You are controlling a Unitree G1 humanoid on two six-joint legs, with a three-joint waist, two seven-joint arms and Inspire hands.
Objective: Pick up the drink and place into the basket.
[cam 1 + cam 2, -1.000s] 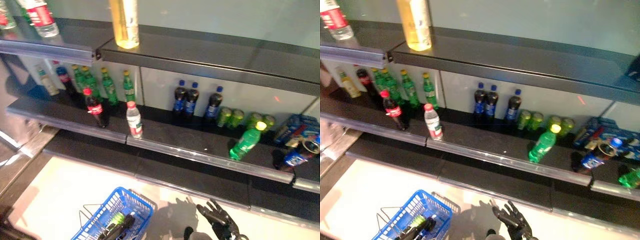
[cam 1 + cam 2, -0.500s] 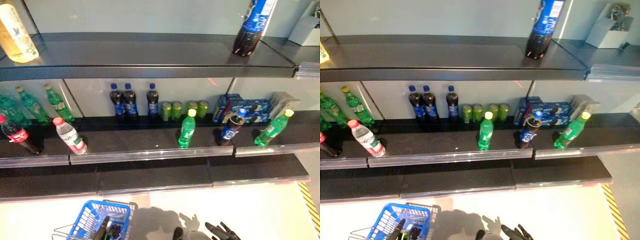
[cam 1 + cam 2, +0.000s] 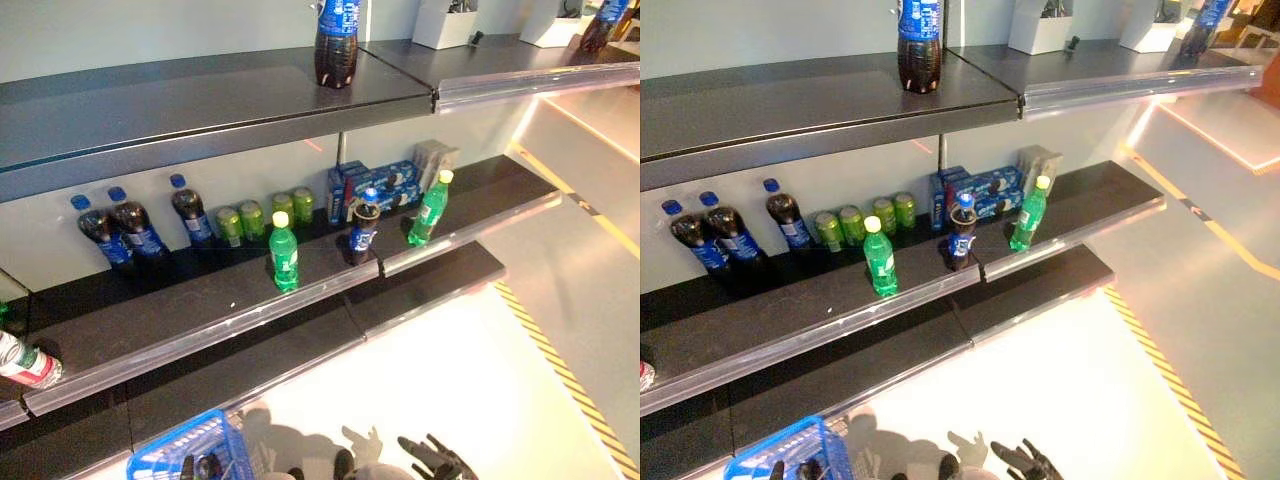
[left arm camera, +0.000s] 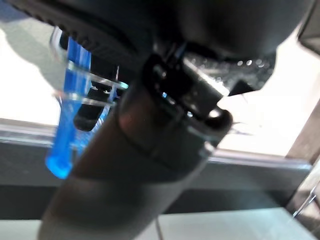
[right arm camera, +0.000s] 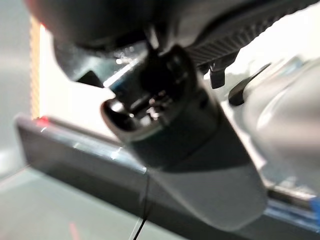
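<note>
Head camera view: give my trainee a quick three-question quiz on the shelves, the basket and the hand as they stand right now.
1. True or false: the large cola bottle on the top shelf lies on its side.
2. Multiple choice: what stands directly behind the green bottle at the middle shelf's front rail? A) green cans B) a white box C) a red-capped bottle
3. Fill in: the blue basket shows at the view's lower ____ edge, while the right hand shows at the bottom with fingers spread, holding nothing.

Key: 1 false, it stands upright; 2 A; 3 left.
</note>
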